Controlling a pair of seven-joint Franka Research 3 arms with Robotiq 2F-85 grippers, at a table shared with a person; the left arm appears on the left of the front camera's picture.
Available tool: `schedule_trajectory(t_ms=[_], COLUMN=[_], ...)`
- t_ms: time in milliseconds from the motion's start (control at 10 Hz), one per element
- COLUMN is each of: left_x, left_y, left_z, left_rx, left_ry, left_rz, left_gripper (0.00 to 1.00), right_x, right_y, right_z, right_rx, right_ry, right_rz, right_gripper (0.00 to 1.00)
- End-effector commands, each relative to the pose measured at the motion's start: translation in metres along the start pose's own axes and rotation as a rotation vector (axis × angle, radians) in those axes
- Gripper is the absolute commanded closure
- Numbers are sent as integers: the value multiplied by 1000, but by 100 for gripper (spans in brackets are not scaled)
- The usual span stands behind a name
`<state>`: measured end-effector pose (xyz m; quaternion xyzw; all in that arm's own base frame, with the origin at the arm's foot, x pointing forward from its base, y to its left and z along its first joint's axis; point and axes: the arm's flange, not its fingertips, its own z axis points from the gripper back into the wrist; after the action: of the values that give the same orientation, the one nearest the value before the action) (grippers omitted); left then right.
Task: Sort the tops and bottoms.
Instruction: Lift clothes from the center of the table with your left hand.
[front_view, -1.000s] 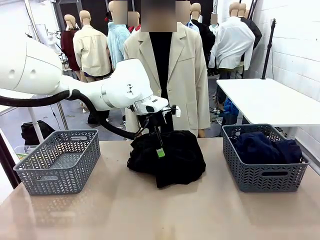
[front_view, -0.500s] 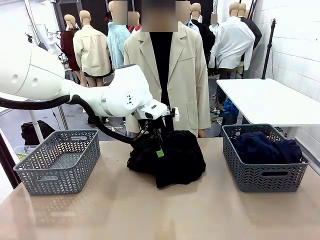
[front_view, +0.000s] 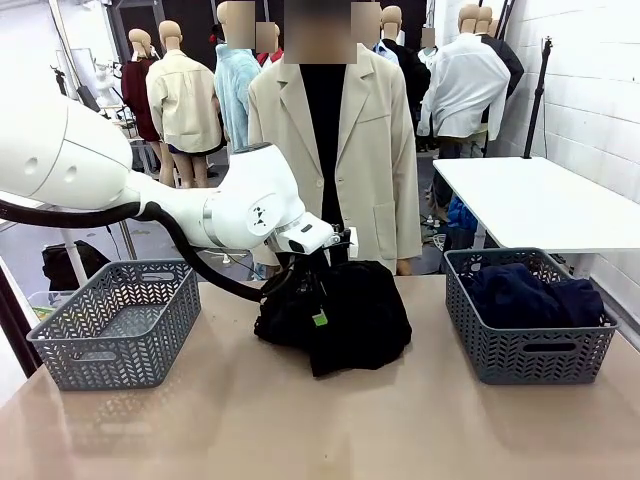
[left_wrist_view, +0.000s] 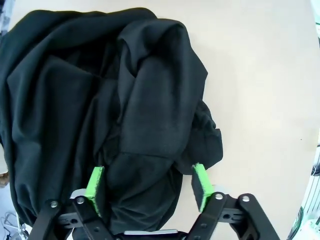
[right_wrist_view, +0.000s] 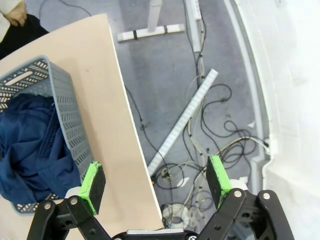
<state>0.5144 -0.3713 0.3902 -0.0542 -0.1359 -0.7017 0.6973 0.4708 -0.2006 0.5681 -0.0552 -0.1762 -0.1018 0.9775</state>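
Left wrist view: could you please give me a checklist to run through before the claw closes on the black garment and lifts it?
1. Left claw open, green pads straddling a fold of the crumpled black fabric garment: ok.
2. Fold clamped for lifting: not ok, the jaws stand apart.
3. Garment type, top or bottom: cannot tell.
4. Grey plastic lattice basket on the robot's left has room: ok.
5. Right claw open, out beyond the edge of the beige table, clear of the garment: ok.
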Motion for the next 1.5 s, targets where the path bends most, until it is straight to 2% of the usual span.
schedule_trajectory(t_ms=[0, 200, 700, 900, 1100, 1200, 1300, 1400], left_x=[-3, -3, -1, 0, 6, 13, 28, 45], left_y=[-4, -7, -9, -18, -4, 2, 5, 9], left_z=[10, 8, 14, 29, 83, 122, 166, 216], left_rx=[7, 5, -13, 3, 132, 157, 122, 187], left_ry=[4, -7, -12, -2, -15, -26, -57, -40], left_rz=[-37, -32, -31, -27, -12, -26, 26, 25], left_gripper=[59, 99, 100, 100, 100, 100, 100, 100], right_x=[-1, -1, -1, -1, -1, -1, -1, -1], right_y=[0, 0, 0, 0, 0, 0, 0, 0], right_z=[0, 0, 0, 0, 0, 0, 0, 0], right_rx=[-10, -10, -10, -10, -10, -10, -10, -10], right_ry=[1, 1, 1, 1, 1, 1, 1, 1], right_rz=[14, 14, 14, 14, 14, 14, 14, 14], right_gripper=[0, 0, 0, 0, 0, 0, 0, 0])
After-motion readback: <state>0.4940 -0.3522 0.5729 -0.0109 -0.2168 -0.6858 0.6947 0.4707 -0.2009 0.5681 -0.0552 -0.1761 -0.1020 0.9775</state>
